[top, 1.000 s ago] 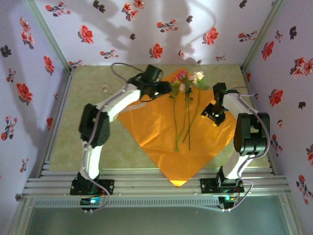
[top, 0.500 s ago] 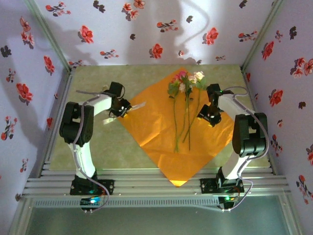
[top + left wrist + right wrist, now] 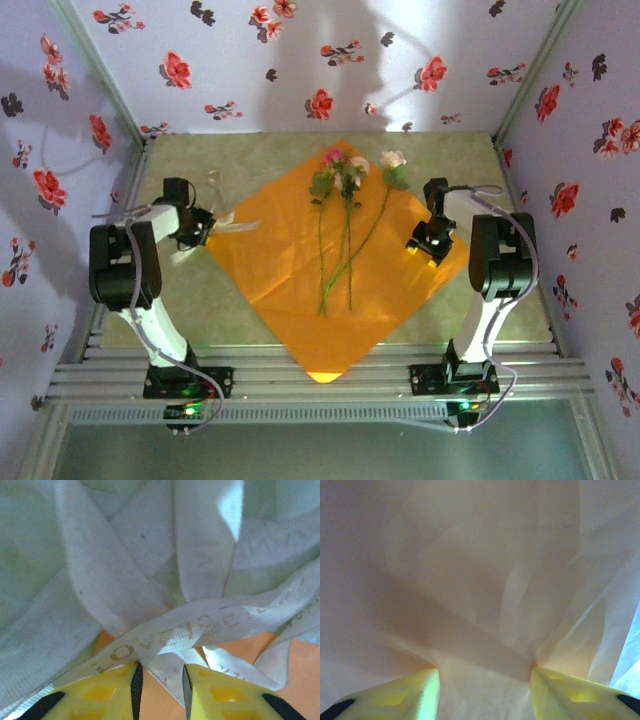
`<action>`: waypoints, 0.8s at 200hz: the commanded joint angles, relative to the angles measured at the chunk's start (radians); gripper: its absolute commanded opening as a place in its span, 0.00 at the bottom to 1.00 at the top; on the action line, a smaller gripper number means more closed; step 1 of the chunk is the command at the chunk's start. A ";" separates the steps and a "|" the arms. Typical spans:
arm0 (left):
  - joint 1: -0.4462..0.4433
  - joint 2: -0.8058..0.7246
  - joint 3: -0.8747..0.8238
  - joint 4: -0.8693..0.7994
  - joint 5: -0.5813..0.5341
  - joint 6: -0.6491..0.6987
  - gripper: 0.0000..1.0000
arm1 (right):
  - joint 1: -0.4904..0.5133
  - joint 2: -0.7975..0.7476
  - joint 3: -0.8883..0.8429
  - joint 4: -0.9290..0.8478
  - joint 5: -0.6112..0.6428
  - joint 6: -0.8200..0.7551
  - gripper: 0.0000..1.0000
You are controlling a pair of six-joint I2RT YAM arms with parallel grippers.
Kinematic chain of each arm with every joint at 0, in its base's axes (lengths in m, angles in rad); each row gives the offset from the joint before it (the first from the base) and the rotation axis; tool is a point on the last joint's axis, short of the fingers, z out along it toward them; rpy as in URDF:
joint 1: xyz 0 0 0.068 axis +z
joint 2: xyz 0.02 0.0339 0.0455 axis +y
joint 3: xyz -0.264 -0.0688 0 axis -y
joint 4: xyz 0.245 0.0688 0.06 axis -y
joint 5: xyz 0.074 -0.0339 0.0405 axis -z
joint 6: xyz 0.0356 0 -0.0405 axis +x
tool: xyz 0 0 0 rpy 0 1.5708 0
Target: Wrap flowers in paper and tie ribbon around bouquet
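The orange paper [image 3: 290, 285] lies flat as a diamond on the table. The flowers [image 3: 346, 178] rest on it, with their heads at the far corner and their stems pointing toward me. My left gripper [image 3: 203, 226] is at the paper's left corner. In the left wrist view it [image 3: 160, 669] is part open at a strand of the cream ribbon [image 3: 175, 630], whose loops are piled ahead over the orange paper [image 3: 300, 670]. The ribbon [image 3: 232, 222] trails onto the paper. My right gripper [image 3: 428, 243] presses on the right side of the sheet. Its jaws [image 3: 485, 672] stand open, with creased paper [image 3: 480, 605] bulging between them.
The olive table mat [image 3: 180, 300] surrounds the sheet. Flower-print walls [image 3: 60, 150] close in the left, back and right sides. Aluminium rails [image 3: 320, 375] run along the near edge between the arm bases.
My left gripper swung from the flower heads out to the paper's left corner and closed partway at the ribbon. The paper and flowers slid left. The right jaws narrowed a little.
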 commanded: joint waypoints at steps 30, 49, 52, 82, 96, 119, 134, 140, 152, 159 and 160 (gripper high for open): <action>0.075 0.013 0.070 -0.091 -0.058 0.042 0.31 | -0.008 0.130 0.135 -0.014 0.022 0.007 0.30; 0.097 -0.006 0.092 -0.166 -0.120 0.055 0.32 | -0.014 0.154 0.183 -0.033 0.047 0.016 0.29; 0.102 -0.010 0.088 -0.172 -0.124 0.053 0.31 | -0.015 0.158 0.193 -0.038 0.054 0.016 0.29; 0.122 -0.043 0.036 -0.188 -0.125 0.061 0.31 | -0.051 0.169 0.230 -0.060 0.098 0.025 0.29; 0.122 -0.072 0.005 -0.196 -0.128 0.061 0.30 | -0.073 0.168 0.235 -0.060 0.094 0.026 0.29; 0.121 -0.170 -0.044 -0.241 -0.184 0.054 0.30 | -0.085 0.153 0.249 -0.062 0.087 0.005 0.31; 0.096 -0.258 -0.056 -0.275 -0.220 0.049 0.35 | -0.080 0.117 0.253 -0.056 0.078 -0.014 0.37; 0.072 -0.287 -0.050 -0.284 -0.216 0.051 0.38 | -0.075 0.099 0.254 -0.055 0.077 -0.019 0.40; -0.013 -0.319 -0.015 -0.311 -0.197 0.049 0.42 | -0.062 0.053 0.250 -0.063 0.085 -0.031 0.45; -0.077 -0.321 0.013 -0.325 -0.172 0.040 0.43 | -0.052 0.019 0.240 -0.064 0.091 -0.032 0.47; -0.086 -0.320 0.017 -0.328 -0.168 0.038 0.43 | -0.050 0.014 0.238 -0.064 0.092 -0.033 0.47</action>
